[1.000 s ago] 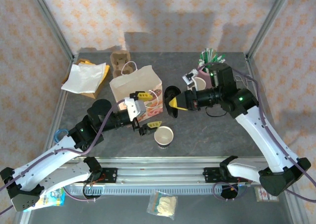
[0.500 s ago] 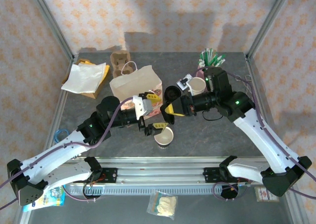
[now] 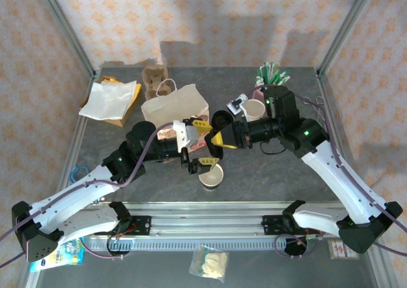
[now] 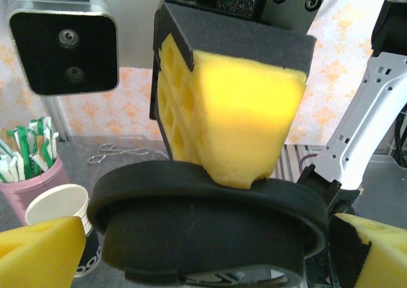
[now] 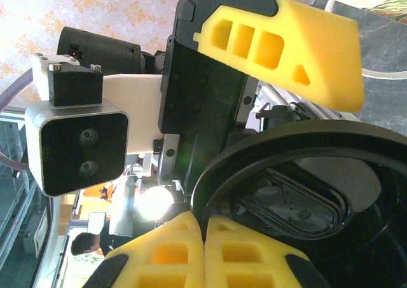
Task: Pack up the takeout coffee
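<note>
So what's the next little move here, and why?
Probably the left gripper closes gently on the round black plastic lid. Its yellow foam fingers stand wide open on either side of the lid, which the right gripper pinches by the rim. The white paper cup with a dark lower band stands uncovered nearby, so a handover looks likely.

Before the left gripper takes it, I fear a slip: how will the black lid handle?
The black lid looks thin and hollow, so probably light and slightly flexible; a hard squeeze may bow it. The right gripper pinches it at the rim, so a nudge could pivot it. Being round, it may roll if dropped.
</note>
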### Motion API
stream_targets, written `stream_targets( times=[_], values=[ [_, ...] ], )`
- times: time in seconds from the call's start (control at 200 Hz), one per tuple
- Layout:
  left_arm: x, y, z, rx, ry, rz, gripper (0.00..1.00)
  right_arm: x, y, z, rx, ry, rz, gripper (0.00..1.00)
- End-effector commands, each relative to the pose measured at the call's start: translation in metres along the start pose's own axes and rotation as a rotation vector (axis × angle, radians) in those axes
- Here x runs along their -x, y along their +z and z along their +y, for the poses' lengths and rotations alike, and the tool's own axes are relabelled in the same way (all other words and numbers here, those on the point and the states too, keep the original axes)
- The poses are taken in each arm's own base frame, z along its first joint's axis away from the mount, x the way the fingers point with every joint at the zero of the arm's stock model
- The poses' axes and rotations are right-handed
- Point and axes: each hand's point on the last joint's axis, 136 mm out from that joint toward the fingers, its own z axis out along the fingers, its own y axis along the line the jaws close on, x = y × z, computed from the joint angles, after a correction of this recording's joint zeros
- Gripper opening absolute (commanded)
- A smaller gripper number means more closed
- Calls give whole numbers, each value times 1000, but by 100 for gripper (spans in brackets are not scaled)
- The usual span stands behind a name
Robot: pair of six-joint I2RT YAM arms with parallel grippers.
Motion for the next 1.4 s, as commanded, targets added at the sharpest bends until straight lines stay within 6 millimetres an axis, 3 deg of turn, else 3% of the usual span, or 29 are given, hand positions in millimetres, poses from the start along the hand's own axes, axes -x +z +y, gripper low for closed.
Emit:
stream_targets(
  times=[0.0, 0.42, 1.006, 1.391],
  values=[
    [32, 0, -6, -36, 23, -100, 99, -2, -5, 25, 55, -63, -8, 5],
    [36, 7, -7, -66, 14, -152, 99, -3, -1, 40, 100, -59, -1, 3],
    [41, 0, -16, -114, -50, -226, 97, 9, -6, 71, 178, -81, -23, 1],
    [56, -8, -16, -112, -68, -274, 94, 10, -4, 66, 170, -73, -30, 0]
  ],
)
